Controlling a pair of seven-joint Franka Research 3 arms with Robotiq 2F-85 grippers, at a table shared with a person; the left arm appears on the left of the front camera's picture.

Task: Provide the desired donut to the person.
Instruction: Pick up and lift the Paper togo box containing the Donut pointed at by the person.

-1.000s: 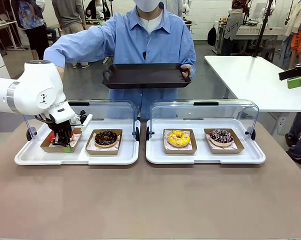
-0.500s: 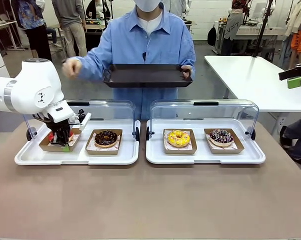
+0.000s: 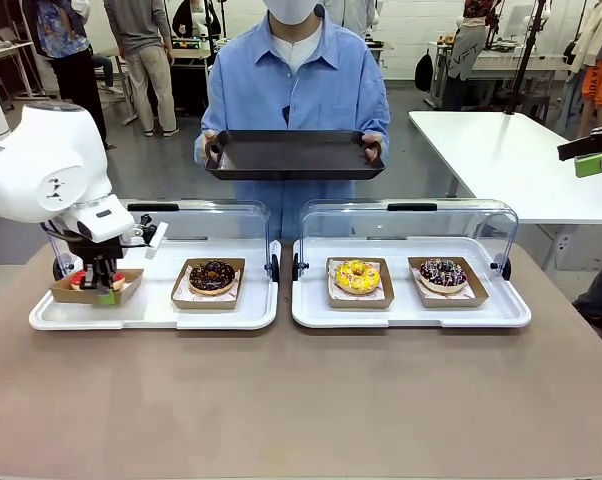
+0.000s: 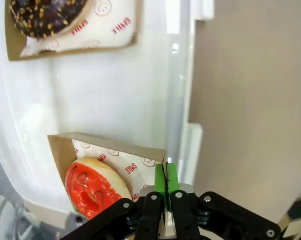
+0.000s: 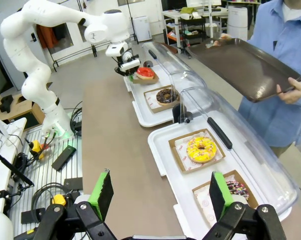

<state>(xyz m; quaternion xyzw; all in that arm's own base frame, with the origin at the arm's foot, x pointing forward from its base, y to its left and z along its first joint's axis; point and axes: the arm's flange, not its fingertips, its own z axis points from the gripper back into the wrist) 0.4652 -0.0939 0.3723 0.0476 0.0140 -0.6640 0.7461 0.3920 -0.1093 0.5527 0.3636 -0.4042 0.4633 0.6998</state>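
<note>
**A:** What could go wrong from here?

**B:** The left claw (image 4: 165, 175) pinches just one thin wall of the brown cardboard tray (image 4: 110, 144). The tray may sag or slip, and the red-iced ring donut (image 4: 93, 185) could slide out on the way to the black serving tray (image 3: 293, 153) held by the person (image 3: 311, 85).

**A:** And the donut itself?

**B:** Glossy red icing, whole, lying flat in its cardboard at the left end of the white plastic display tray (image 3: 156, 312); the right claw (image 5: 160, 187) gapes wide, empty

Red print on paper liner (image 4: 121, 156) in box (image 4: 108, 141) under red-iced donut (image 4: 93, 185): word looks like "SMILE", beside smiley-face marks. Same red word and faces on liner (image 4: 110, 35) under chocolate donut (image 4: 43, 17).
</note>
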